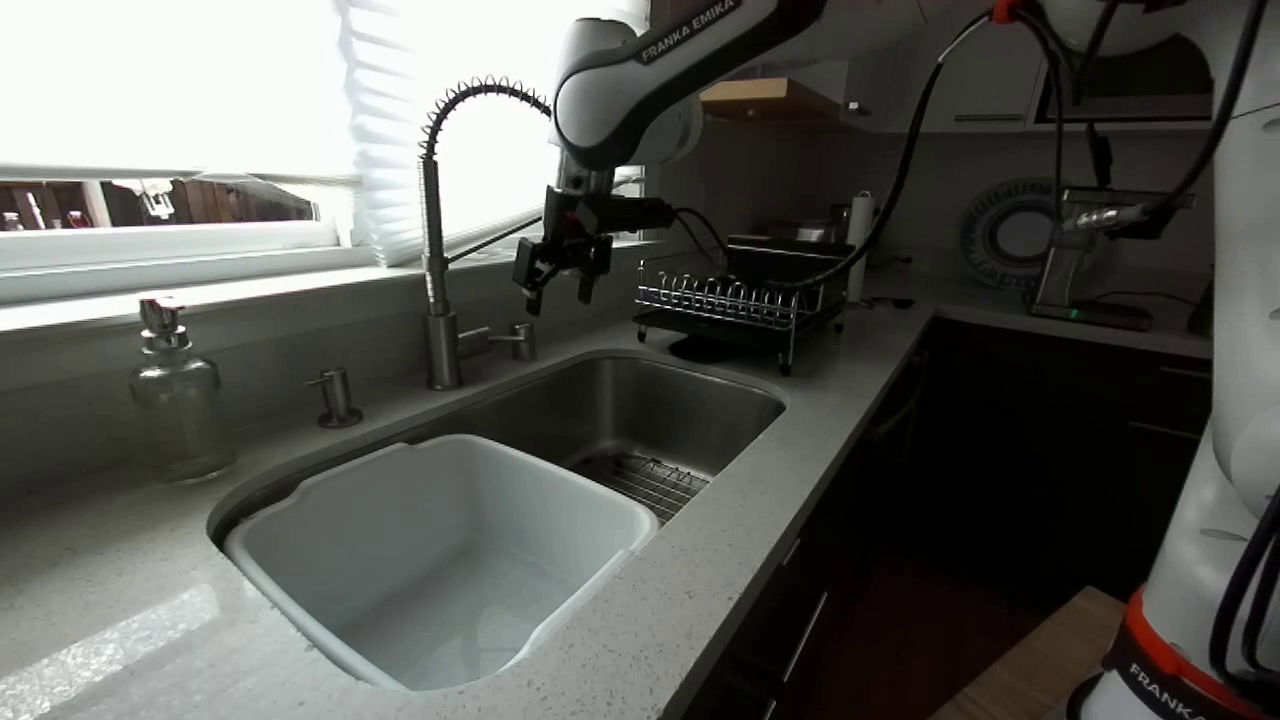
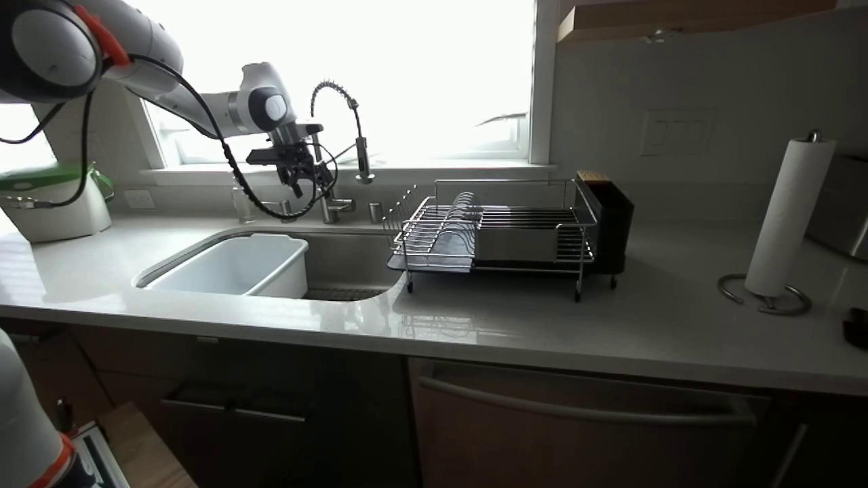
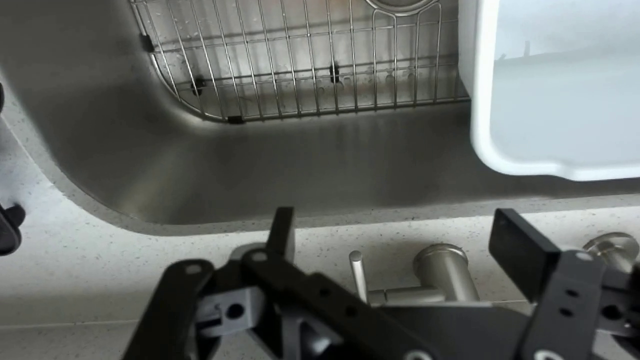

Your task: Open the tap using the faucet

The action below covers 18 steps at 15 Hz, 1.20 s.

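Wrist view, looking down: gripper (image 3: 392,232) with its two fingers spread wide, nothing held. Between and below them, apart from both, showed the faucet (image 3: 359,277), a small metal lever jutting sideways from the lower stem of the tap (image 1: 433,225). Tap stood upright on the counter (image 1: 640,630), window side of the sink (image 3: 300,170), spring neck arched high; its spray head (image 2: 363,159) pointed down in an exterior view. Sink, brushed metal, held two things: a white plastic tub (image 1: 420,510) at the end away from the dish rack (image 2: 517,245), and a wire grid (image 3: 287,37) along the bottom, wet-looking spots on the metal under it. Tub's smooth inner walls and floor showed; whether a little clear water lay in it, could not tell. Clear pump bottle (image 1: 180,420) upright on the counter past the tap, fill level too dim to read. Rack stood just beside the sink in both exterior views; a black holder (image 2: 610,224) at its end away from the sink, inside too dark to make out. Whitish bin (image 2: 68,213) with a green lid (image 2: 41,177) sat at the tub's end of the counter, contents hidden. Paper towel roll (image 2: 790,217) stood near upright, well apart from the rack.
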Motion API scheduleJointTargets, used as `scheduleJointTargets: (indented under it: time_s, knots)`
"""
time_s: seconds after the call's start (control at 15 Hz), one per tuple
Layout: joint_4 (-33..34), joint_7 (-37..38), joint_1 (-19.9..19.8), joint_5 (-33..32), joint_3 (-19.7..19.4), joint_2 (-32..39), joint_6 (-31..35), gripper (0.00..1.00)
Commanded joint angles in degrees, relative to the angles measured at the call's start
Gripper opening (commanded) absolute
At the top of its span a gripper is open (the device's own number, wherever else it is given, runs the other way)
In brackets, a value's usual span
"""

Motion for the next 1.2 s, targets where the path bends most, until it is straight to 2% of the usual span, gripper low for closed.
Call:
scheduleJointTargets:
  time_s: [0.0,0.53,1.13]
  knots:
    - [6.41,-2.58,1.1,1.75,-1.08,7.42,2.29,1.0]
    - [14.14,-7.04,1.77,1.82,-1.88,16.63,8.39,1.0]
    - [18.25,-11.85,2.11,0.2,-3.5,20.07,8.3,1.0]
